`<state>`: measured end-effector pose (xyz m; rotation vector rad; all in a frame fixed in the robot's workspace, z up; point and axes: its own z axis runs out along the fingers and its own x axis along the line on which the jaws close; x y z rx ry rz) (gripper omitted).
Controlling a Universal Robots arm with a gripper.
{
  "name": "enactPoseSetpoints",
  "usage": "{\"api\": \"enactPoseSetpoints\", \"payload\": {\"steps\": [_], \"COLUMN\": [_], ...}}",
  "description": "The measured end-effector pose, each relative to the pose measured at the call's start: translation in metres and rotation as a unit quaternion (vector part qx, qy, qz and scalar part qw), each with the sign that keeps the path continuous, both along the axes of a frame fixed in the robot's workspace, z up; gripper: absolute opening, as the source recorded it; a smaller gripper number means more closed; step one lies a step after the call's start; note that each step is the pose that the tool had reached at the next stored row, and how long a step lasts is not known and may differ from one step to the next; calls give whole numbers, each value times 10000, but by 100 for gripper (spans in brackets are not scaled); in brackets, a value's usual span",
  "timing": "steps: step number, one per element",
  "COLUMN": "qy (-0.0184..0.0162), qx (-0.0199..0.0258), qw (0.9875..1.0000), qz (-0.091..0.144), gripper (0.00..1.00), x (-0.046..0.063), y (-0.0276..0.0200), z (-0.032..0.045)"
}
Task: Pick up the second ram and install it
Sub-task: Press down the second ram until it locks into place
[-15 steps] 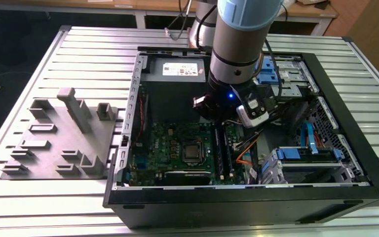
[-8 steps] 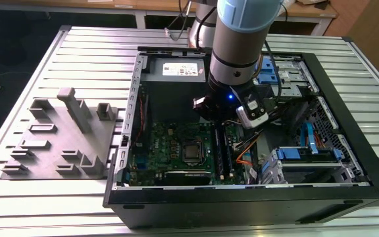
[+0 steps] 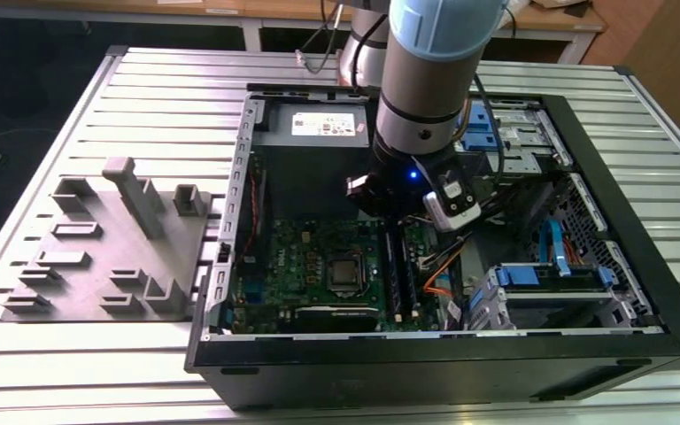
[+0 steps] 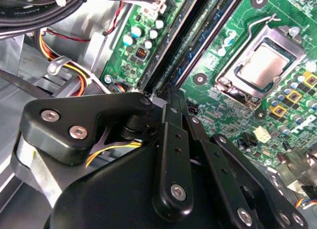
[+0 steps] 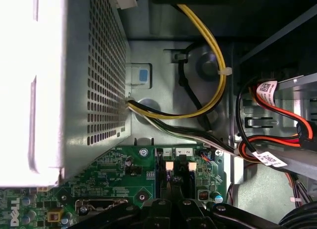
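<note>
On the exterior view's left of the open computer case (image 3: 576,350), a grey holder tray (image 3: 92,257) is lying on the slatted desk (image 3: 68,372). Inside the case, the arm (image 3: 428,80) is reaching down over the motherboard (image 3: 305,266), with the claw (image 4: 171,97) sitting at the end of the memory slots (image 4: 198,30). Its fingers (image 4: 173,140) are pressing close together. Whether they are gripping the second ram (image 3: 396,270), which is standing in the slots beside the CPU socket (image 3: 346,270), I cannot tell.
</note>
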<state>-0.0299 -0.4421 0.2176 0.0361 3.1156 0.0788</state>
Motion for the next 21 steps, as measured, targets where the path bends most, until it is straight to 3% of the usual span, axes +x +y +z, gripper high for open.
{"api": "enactPoseSetpoints", "payload": {"steps": [4,10,14,17,21], "qy": [-1,0,0,0,0], "qx": [3,0,0,1,0], "qw": [10000,10000,10000,10000,10000], "qz": [0,0,0,0,0], "gripper": [7,7,7,7,7], "x": [0,0,0,0,0], "y": [1,0,-7,-52,-171], "z": [7,185,197,196,197]}}
